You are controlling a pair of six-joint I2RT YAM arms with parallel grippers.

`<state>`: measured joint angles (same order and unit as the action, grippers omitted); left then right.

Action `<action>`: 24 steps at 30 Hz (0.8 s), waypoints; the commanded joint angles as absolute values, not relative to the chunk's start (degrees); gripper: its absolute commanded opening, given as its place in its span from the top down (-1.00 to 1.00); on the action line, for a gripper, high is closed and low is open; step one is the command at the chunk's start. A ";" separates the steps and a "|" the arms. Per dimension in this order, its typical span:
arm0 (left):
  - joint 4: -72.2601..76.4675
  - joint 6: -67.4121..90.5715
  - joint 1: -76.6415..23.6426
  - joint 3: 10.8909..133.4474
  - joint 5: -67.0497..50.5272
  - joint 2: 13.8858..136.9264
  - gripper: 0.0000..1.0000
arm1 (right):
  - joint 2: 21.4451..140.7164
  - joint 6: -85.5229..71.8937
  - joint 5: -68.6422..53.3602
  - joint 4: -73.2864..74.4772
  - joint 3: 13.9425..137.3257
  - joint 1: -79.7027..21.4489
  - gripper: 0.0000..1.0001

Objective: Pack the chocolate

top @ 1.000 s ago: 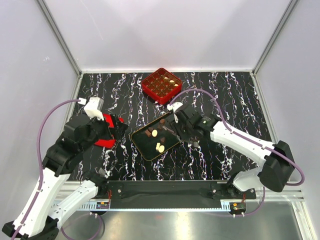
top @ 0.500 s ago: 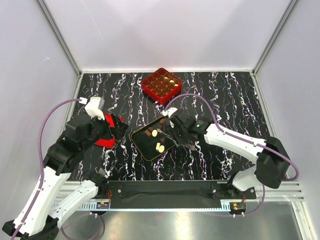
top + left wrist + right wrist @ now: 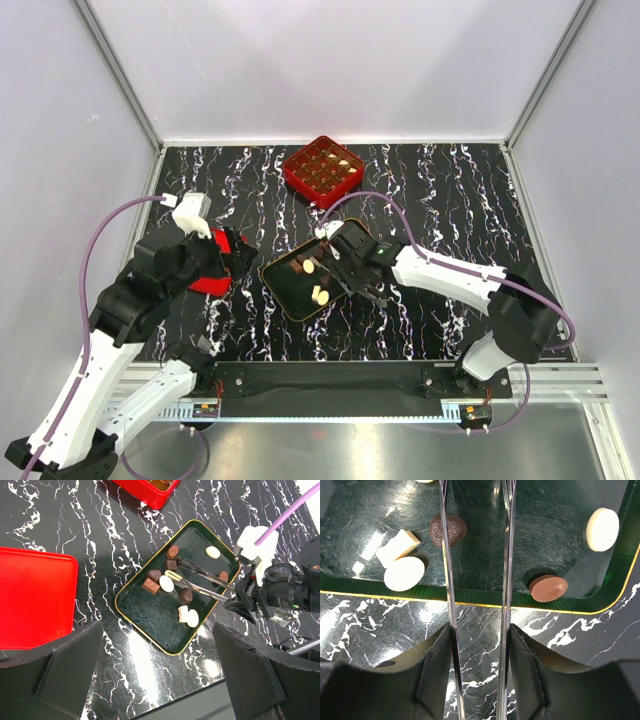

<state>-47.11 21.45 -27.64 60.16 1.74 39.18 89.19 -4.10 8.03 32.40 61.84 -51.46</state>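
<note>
Several pieces of chocolate lie loose in the black gold-rimmed tray (image 3: 283,291): a white oval (image 3: 166,583), a dark heart (image 3: 448,530), a brown round one (image 3: 548,588) and a white pair (image 3: 188,616). My right gripper (image 3: 480,635) (image 3: 362,266) holds metal tongs (image 3: 508,555) (image 3: 202,580). The tong arms stand apart and reach over the tray, their tips near the white oval and a dark square (image 3: 171,565); nothing shows between them. My left gripper (image 3: 159,645) hangs open high above the table, holding nothing.
The red gridded box (image 3: 322,170) stands at the back with several pieces in its cells. A flat red lid (image 3: 35,600) lies left of the tray, under my left arm. The black marble table (image 3: 450,200) has metal-framed walls around it.
My right gripper has moved left, carrying the tongs farther over the tray. The left arm has barely shifted.
</note>
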 commanded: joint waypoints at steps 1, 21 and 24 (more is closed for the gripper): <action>-45.26 21.18 -27.42 62.23 2.11 39.29 -0.98 | 89.82 -3.08 9.05 29.88 64.25 -52.12 -0.07; -45.26 21.62 -27.42 62.58 1.58 39.46 -0.98 | 91.50 -2.64 11.25 30.32 65.30 -52.12 0.04; -45.44 21.62 -27.42 62.93 1.58 39.20 -0.98 | 89.49 -2.90 11.08 31.55 65.91 -52.12 0.09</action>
